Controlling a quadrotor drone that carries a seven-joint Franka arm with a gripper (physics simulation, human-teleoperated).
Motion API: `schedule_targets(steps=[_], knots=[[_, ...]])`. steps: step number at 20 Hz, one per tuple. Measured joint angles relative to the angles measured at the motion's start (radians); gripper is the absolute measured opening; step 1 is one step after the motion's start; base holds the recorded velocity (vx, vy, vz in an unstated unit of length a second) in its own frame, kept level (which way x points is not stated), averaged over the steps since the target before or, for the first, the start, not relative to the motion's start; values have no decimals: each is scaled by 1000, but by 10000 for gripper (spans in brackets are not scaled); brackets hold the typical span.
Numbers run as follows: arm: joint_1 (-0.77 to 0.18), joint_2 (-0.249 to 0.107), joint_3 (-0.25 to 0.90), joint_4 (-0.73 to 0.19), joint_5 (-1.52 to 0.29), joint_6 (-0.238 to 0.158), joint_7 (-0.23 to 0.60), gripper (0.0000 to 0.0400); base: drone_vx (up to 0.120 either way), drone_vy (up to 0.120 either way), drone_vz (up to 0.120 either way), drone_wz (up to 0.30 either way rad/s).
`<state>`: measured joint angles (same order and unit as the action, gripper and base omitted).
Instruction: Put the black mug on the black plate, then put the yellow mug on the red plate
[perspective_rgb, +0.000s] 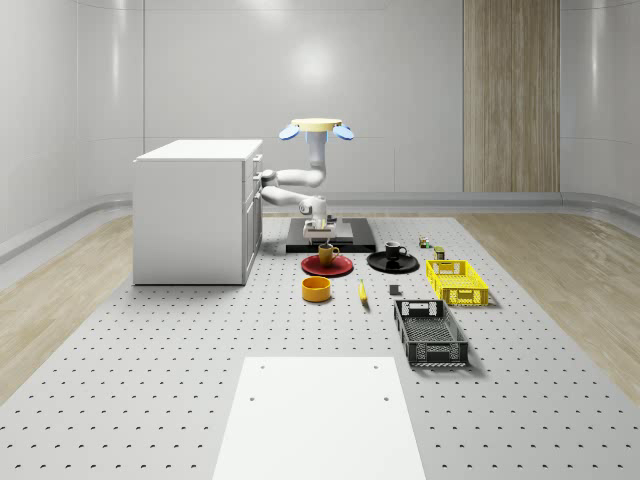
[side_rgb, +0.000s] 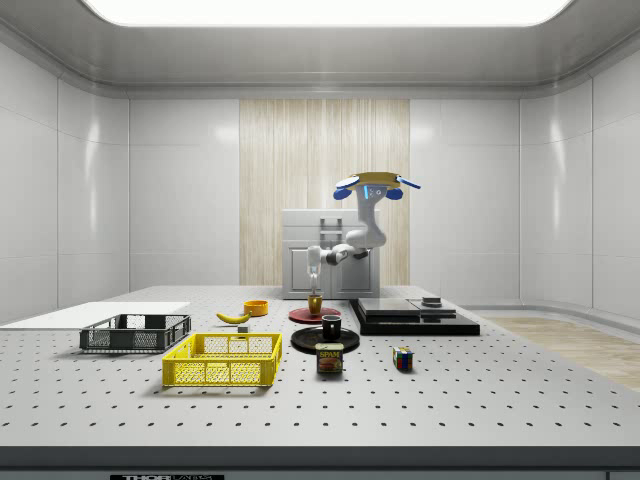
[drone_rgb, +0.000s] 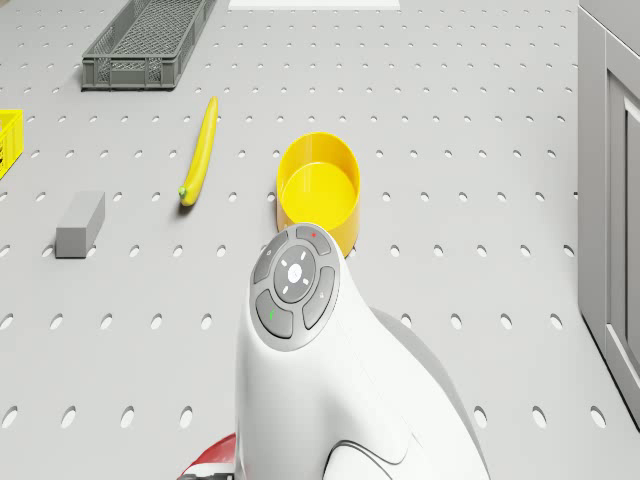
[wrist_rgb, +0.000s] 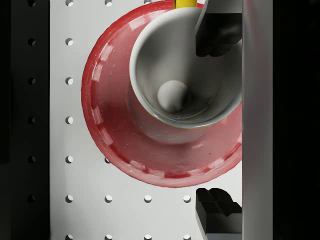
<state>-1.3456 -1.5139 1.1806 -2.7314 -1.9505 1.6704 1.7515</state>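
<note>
Near the claw on the whole-scene view's left stands a white cabinet. A yellow bowl and banana lie nearer the camera; yellow crate and grey crate farther right.

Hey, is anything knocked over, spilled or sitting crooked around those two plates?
Nothing stands out. The yellow mug stands upright on the red plate, the black mug upright on the black plate, with the hand just above the yellow one.

1. The whole-scene view looks down the table from one end, far back.
2. The side view sits low at the table's edge.
3. Drone and wrist views look down, close; both catch the red plate.
</note>
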Motion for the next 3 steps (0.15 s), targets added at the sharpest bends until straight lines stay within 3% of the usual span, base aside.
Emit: schedule_targets(steps=[3], knots=[[4, 0, 15, -6, 13, -8, 0, 395, 0, 0, 0, 0]])
